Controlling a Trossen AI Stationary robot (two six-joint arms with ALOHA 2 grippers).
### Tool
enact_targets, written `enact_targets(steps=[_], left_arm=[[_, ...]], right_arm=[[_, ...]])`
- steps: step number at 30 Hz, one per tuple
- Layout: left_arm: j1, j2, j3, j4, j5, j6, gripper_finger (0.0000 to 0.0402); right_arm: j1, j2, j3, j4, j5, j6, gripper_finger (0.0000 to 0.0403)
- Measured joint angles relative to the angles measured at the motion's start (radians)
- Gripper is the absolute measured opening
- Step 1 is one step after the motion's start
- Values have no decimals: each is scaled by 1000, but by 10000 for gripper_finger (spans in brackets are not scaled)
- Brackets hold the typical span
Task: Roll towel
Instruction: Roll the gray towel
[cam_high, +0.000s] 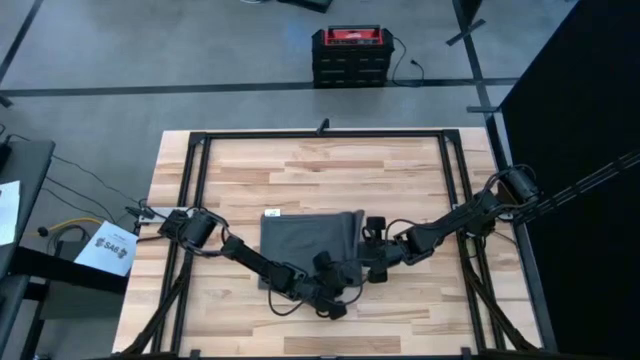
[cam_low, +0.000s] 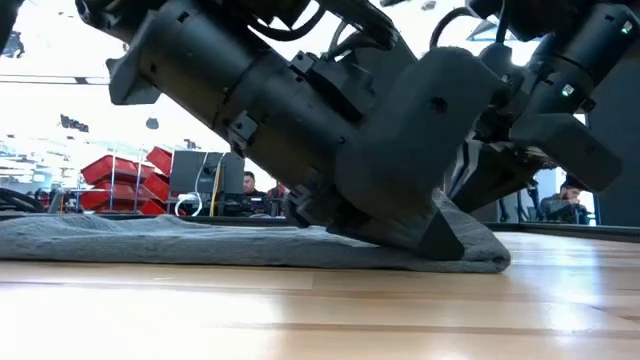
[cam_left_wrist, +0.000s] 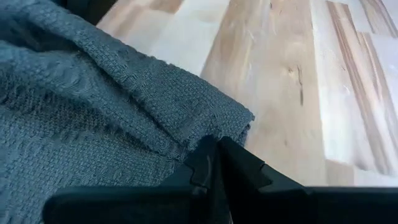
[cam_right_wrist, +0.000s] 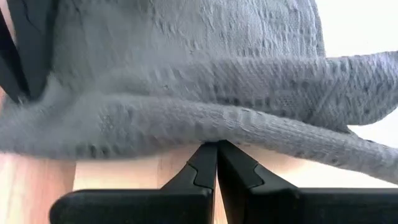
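The left gripper (cam_high: 335, 290) sits at the near right corner of the towel (cam_high: 305, 238), its fingers (cam_left_wrist: 214, 171) pressed together on the hem. Just beyond it along the towel's right edge, the right gripper (cam_high: 368, 250) pinches the cloth, fingers (cam_right_wrist: 216, 165) closed under a raised fold. The towel lies mid-table, mostly flat. The roll seems just begun; next, both grippers likely must carry that edge leftward over the towel evenly. No containers sit on the table (cam_high: 420, 180).
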Motion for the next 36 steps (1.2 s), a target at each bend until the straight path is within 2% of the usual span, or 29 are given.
enact_targets(steps=[5,12,30,36], left_arm=[[-3,-20,0,-29,5,-2,15],[-3,-20,0,-26,-2,-2,15],[-24,-20,0,-24,-17,-15,15],[-24,-20,0,-24,-14,-15,15]], right_arm=[[38,0,0,-61,-5,23,0],[79,0,0,64,-21,-21,0],[-34,4,0,157,-162,-127,0],[-49,92,0,265,-198,-170,0]])
